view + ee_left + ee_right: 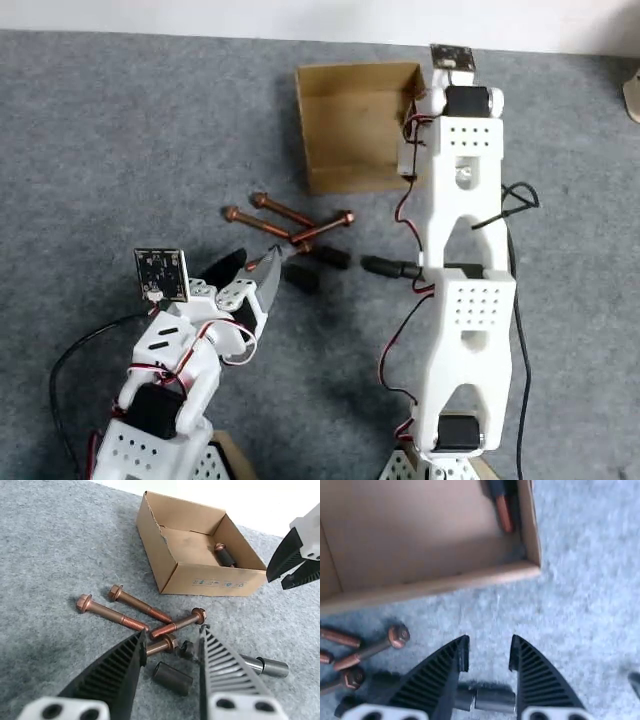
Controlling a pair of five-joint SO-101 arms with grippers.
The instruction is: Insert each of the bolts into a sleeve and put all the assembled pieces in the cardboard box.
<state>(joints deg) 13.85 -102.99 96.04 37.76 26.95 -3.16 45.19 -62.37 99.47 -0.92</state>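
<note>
**Mid-bench, both grippers hang open over the loose parts**

Up at 12 o'clock on the grey bench [120,150] sits the cardboard box [350,182], open side up. One finished piece [224,555] already lies inside, tucked along the wall on the box's 3 o'clock side.

Dead centre, three copper bolts [282,212] lie in a loose fan, well clear of the box. A fourth bolt [161,645] lies just at their 6 o'clock side. Right beside it are two black sleeves [172,678], bare, with no bolt in either.

Coming in from 7 o'clock, the left gripper [172,632] is low over that cluster, its fingers spread apart and holding nothing. The fourth bolt's head and one sleeve show in the gap between them. Whether a fingertip touches any part, I cannot tell.

Out toward 3 o'clock from the sleeves lies a dark rod-shaped piece [390,267], on its side and alone.

Over it hangs the right gripper [489,642], fingers parted and empty, just off the box's 6 o'clock wall. From the left wrist camera it is plainly clear of the cardboard.
</note>
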